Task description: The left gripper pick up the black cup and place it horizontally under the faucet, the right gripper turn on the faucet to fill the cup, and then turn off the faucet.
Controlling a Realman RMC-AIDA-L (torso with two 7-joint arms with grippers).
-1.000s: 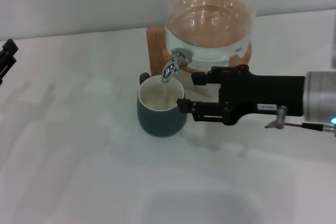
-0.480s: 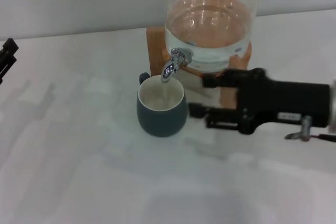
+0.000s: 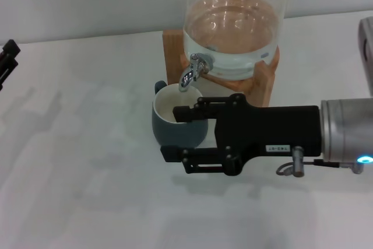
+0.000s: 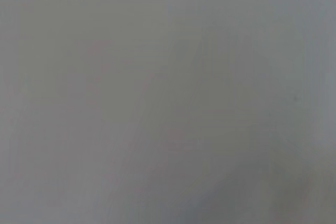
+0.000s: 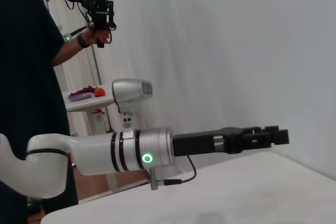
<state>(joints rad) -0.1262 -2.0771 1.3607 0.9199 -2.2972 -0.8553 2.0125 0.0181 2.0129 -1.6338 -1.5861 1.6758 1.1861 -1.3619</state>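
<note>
The right gripper (image 3: 182, 134) has its fingers (image 3: 187, 112) spread apart, holding nothing; one overlaps the black cup (image 3: 175, 123), which stands on the white surface (image 3: 87, 173) under the faucet (image 3: 192, 71). The left gripper (image 3: 7, 59) sits at the surface's edge, well apart.

Your right gripper (image 3: 178, 133) covers the black cup's (image 3: 169, 126) near right side, the left gripper (image 3: 7, 59) is cut off at the head view's edge, and the left wrist view is blank grey.
</note>
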